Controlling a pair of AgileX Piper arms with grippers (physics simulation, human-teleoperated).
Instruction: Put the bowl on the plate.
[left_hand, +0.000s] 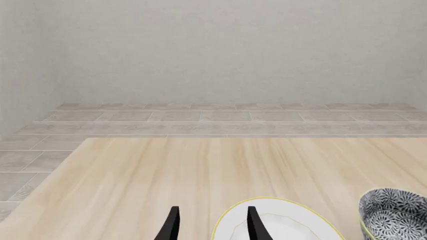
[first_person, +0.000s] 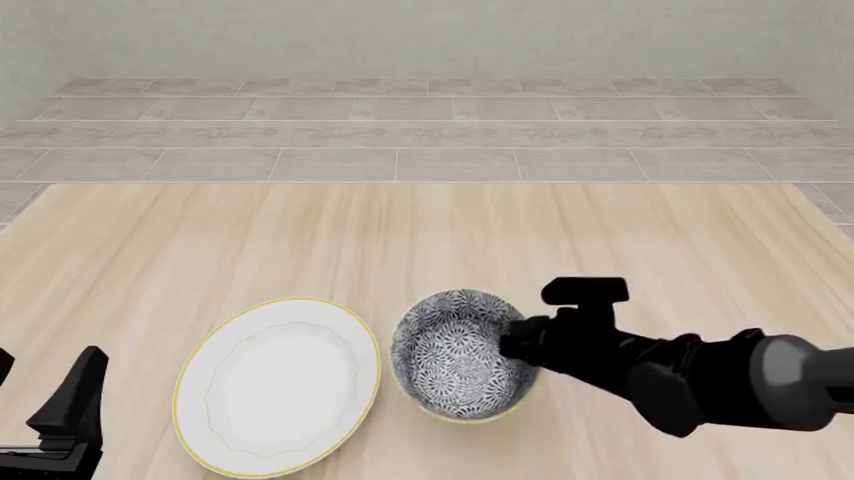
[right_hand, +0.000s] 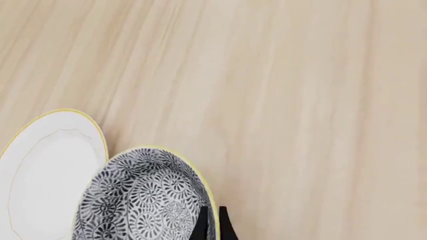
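Note:
The plate (first_person: 278, 385), plain white with a thin yellow rim, lies flat on the wooden table at the front left. Right beside it is the blue-grey floral bowl (first_person: 454, 355), tipped so that its inside faces the camera. My right gripper (first_person: 515, 345) is shut on the bowl's right rim. In the right wrist view its two fingers (right_hand: 203, 223) pinch the yellowish rim of the bowl (right_hand: 140, 200), one inside and one outside, with the plate (right_hand: 47, 170) alongside. My left gripper (first_person: 43, 392) is open and empty at the front left corner, left of the plate.
The wooden table (first_person: 427, 230) stretches far beyond the dishes. Its far edge meets a tiled floor (first_person: 427, 130) and a grey wall. The left wrist view shows the plate (left_hand: 293, 225) past one open finger (left_hand: 254, 222) and the bowl (left_hand: 393, 212) further off.

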